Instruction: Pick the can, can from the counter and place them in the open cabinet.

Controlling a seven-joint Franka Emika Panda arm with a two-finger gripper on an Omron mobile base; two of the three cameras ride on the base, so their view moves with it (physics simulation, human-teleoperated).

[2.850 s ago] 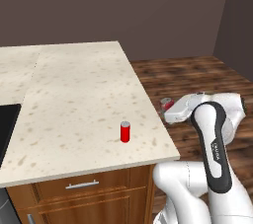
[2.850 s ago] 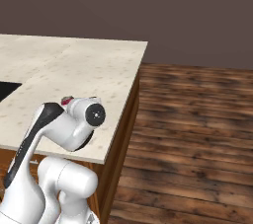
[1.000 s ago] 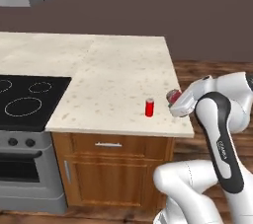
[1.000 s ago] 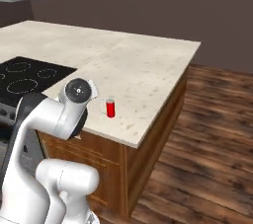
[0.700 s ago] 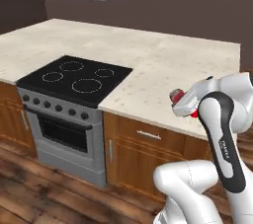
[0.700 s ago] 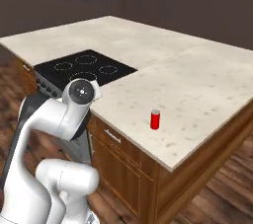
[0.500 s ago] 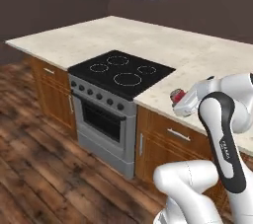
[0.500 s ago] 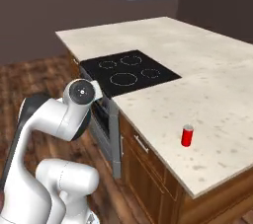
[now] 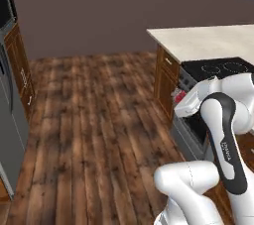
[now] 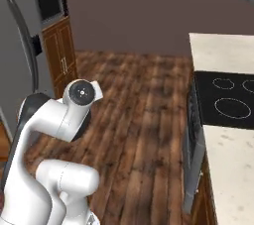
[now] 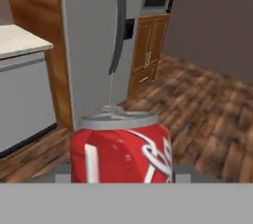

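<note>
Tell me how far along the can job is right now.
Done: one can, red with white markings, is picked up and sits upright in the claw. In hand: carrying it across the wooden floor, away from the counter. Left: shelving it, then the other can.

The white robot arm (image 10: 59, 120) with dark joints rises at seven o'clock. A black glass stovetop (image 10: 225, 100) lies at three o'clock, set between cream-beige speckled stone counter (image 10: 221, 50) sections. A grey refrigerator (image 10: 20, 50) stands at ten o'clock over brown wooden plank floor (image 10: 134, 115).
</note>
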